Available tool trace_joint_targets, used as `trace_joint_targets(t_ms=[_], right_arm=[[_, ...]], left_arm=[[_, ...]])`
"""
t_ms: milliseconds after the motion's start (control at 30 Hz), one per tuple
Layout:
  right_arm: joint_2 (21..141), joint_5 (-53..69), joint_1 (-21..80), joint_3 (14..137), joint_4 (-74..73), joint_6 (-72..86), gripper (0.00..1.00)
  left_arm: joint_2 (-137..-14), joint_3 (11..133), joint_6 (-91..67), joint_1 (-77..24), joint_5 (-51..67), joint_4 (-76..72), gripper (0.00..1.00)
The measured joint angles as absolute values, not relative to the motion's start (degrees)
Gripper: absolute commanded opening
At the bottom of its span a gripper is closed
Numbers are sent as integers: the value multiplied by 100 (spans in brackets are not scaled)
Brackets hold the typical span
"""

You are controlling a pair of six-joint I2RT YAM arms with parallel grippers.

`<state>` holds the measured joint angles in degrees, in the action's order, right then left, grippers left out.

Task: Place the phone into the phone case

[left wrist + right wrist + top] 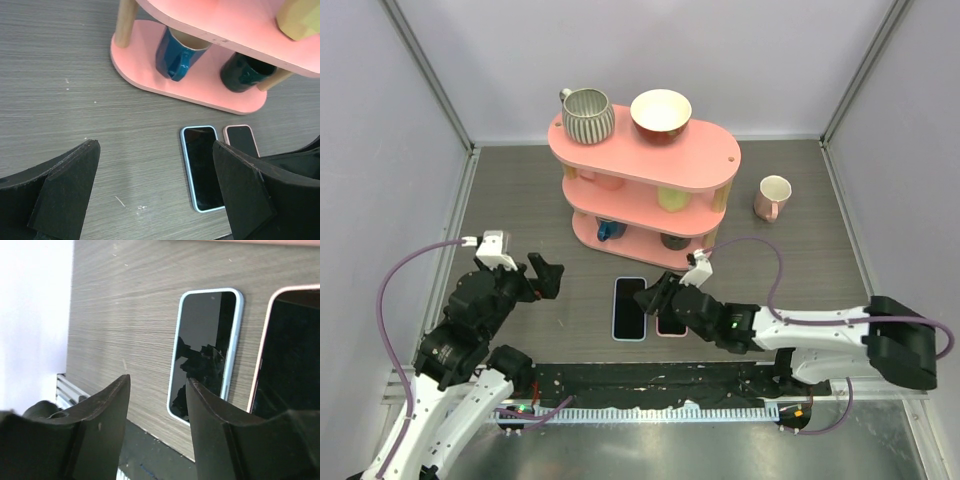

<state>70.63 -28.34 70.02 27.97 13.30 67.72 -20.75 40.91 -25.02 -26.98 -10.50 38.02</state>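
Observation:
A black-screened slab with a light blue rim lies flat on the wood table, in front of the shelf. A similar slab with a pink rim lies just to its right. I cannot tell which is the phone and which is the case. Both also show in the left wrist view, blue and pink, and in the right wrist view, blue and pink. My right gripper is open and empty, low over the gap between them and covering part of the pink one. My left gripper is open and empty, left of the blue one.
A pink three-tier shelf stands behind the slabs, with a striped mug and a bowl on top. A blue mug and a dark cup are on its bottom tier. A pink mug stands at the right.

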Motion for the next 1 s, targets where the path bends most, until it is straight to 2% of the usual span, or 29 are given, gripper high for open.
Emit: trace_joint_targets(t_ms=[33,100,267,400,667,1000], right_arm=[[6847,-2818,7002,2873,1114,6665,67],[6313,-2744,7004,2950,740,6412,95],[4831,-2536,7011,3175,-491,5642,96],[4261,-2692,7017,3660,-1612,5336,99],[3177,-3765,7017,4440,-3745,5098,100],[1852,-4386,7017,4698,-4506,4849,98]], left_arm=[[-2078,4093,-2508,-2698,-967,3802,100],[-2106,4130,-2523,-2698,-751,3804,100],[-2187,4394,-2714,-2698,-75,3717,100],[-2069,4440,-2936,-2698,366,3398,100],[-1651,4171,-3111,-2698,681,2932,100],[-1507,4040,-3037,-2698,670,2956,100]])
